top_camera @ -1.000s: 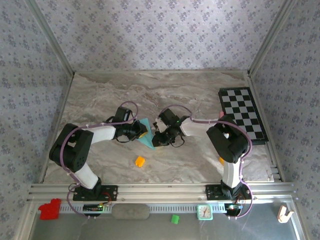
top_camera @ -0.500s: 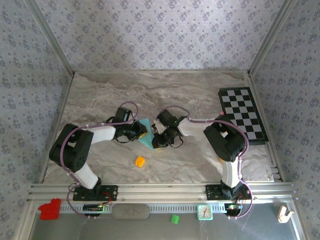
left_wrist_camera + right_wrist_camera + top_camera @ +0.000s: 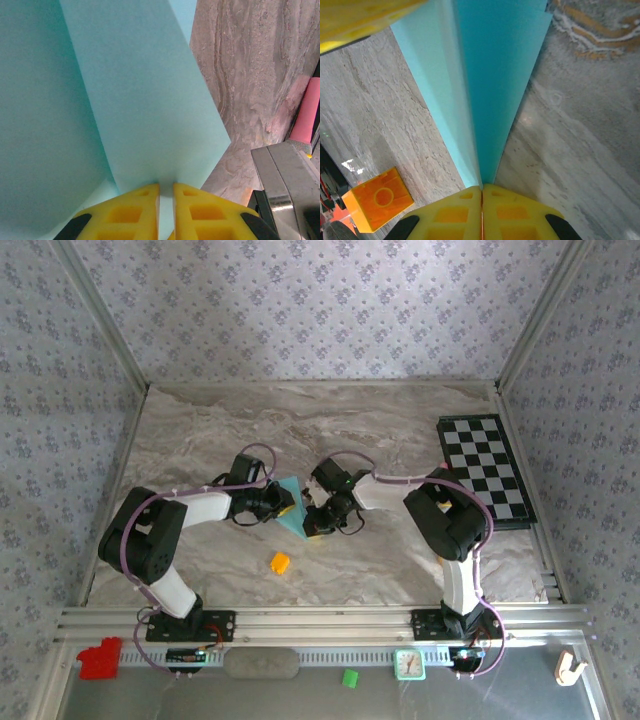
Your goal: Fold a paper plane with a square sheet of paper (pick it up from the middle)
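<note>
Currently only right tool point(image 3: 481, 190) pinching folded square sheet of paper point(image 3: 145, 100), left tool slightly open at it.

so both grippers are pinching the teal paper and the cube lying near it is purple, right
Not quite: the cube is orange, not purple, as the right wrist view shows. Only the right gripper pinches the teal paper; the left gripper is slightly open at it.

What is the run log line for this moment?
left gripper: slightly open at paper | right gripper: shut on paper | paper: creased, held by right gripper | cube: on table
</note>
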